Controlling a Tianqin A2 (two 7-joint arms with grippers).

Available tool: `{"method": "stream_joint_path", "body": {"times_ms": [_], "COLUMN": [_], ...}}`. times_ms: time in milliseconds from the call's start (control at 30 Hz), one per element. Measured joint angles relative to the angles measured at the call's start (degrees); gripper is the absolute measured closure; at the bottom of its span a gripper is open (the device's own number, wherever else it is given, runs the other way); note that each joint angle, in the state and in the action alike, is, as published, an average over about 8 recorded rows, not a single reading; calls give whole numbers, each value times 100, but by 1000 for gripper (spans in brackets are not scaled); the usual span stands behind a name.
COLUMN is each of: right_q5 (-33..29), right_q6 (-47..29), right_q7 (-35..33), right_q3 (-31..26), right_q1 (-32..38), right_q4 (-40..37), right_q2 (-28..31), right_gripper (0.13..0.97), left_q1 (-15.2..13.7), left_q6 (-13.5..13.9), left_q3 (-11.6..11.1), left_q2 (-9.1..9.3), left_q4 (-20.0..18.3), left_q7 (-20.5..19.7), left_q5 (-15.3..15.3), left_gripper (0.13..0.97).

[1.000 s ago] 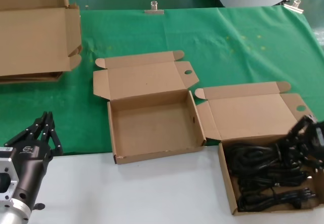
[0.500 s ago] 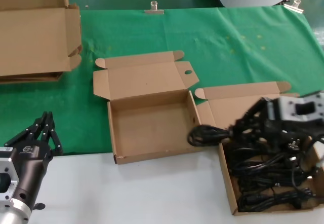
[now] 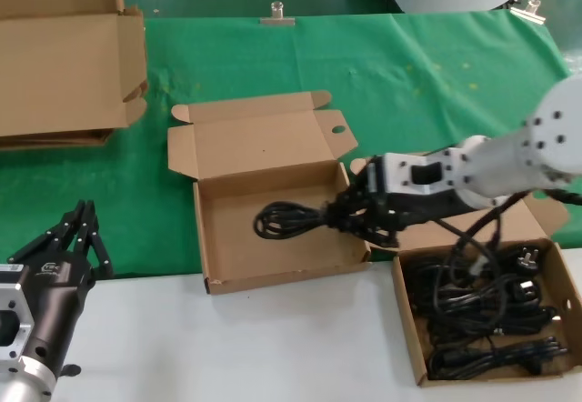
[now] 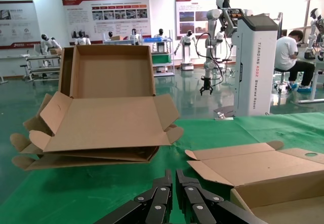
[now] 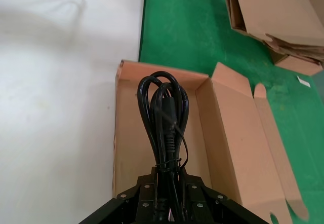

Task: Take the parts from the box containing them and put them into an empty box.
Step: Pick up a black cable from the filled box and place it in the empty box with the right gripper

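Black power cord pinched by right gripper over empty box | left gripper parked, fingers pressed together | risk: trailing cable may snag on the box wall.

One black looped power cord hangs over the empty box, clamped at its bundled end by the right gripper. The empty box sits open, lid flat back, straddling the green cloth's front edge. Remaining cords lie tangled in the open source box at the table's right front.

Stacked open cardboard boxes on green cloth
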Motion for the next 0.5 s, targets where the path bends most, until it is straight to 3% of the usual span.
{"method": "stream_joint_path", "body": {"times_ms": [267,500], "right_q5": [-180,-115], "right_q6": [528,1046], "right_q7": [-222,-783], "right_q3": [-194,-214], "right_q1": [159,414], "right_q4": [-898,-2135], "right_q2": [-756,-1374], "right_gripper": [869,869], "left_q1": [0,0], "left_q6": [0,0], "left_q3": [0,0], "left_q2": [0,0], "left_q4": [0,0], "left_q7": [0,0], "left_q5": [0,0], "left_gripper": [925,925]}}
